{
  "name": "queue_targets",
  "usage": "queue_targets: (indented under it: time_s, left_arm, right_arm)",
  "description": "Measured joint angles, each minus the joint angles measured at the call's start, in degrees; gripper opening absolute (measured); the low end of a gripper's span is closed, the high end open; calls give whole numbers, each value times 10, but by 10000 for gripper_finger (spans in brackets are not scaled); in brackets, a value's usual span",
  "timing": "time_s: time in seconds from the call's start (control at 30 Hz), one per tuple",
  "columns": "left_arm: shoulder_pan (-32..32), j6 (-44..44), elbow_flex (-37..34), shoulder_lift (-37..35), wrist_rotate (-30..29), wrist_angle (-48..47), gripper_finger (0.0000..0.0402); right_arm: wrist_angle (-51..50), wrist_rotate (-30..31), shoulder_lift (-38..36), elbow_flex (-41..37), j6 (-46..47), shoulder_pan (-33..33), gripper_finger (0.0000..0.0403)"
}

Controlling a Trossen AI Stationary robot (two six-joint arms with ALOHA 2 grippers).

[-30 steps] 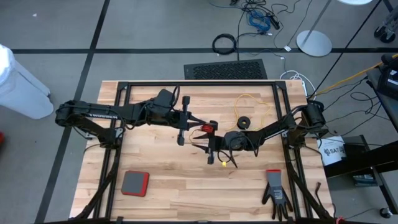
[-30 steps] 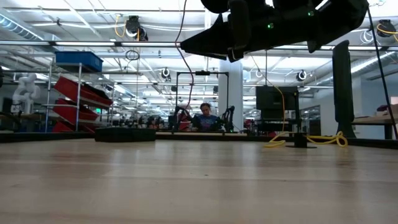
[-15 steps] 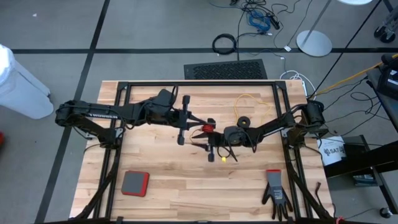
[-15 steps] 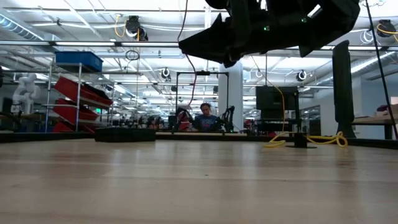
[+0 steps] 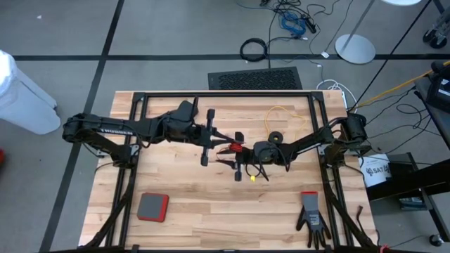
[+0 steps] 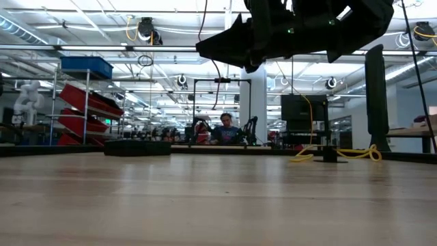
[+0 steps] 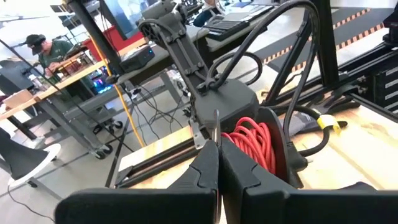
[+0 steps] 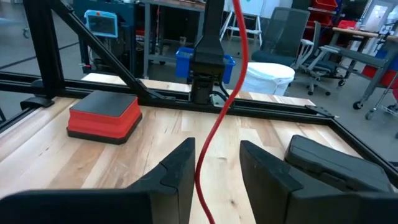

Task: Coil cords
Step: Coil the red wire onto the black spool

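A thin red cord is partly wound on a black reel over the table's middle. My right gripper reaches in level from the right and is part open. Between its two fingers the cord rises out of the right wrist view. My left gripper, coming from the left and higher up, is shut on the reel's rim. A yellow cord lies in loose loops on the far right of the table, beside its black reel. My left gripper pinches the reel's rim between its two shut fingertips and points nearly level toward the table's right. The cord hangs in a slack curve below it. My right gripper has only the loose red cord between its open fingers. It comes level from the table's right, and the reel is clear of the table.
A red-and-black pad lies near the front left and a black glove near the front right. A black frame runs round the tabletop. A person sits at a desk beyond the table.
My right gripper has swung a little toward the table's far edge and rolled slightly. The hanging red cord has swayed with it.
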Motion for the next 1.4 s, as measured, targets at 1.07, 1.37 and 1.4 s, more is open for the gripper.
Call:
queue_targets:
  time_s: [1.07, 1.37, 1.4]
  left_arm:
    - [29, 37, 1, -8, 23, -198, 1]
    - [73, 40, 0, -12, 20, -314, 1]
    - [75, 44, 0, -12, 20, -318, 1]
  right_arm:
    - [-105, 145, -2, 0, 43, -7, 1]
    - [-125, 167, -5, 0, 54, -6, 0]
    - [-126, 167, -5, 0, 55, -6, 0]
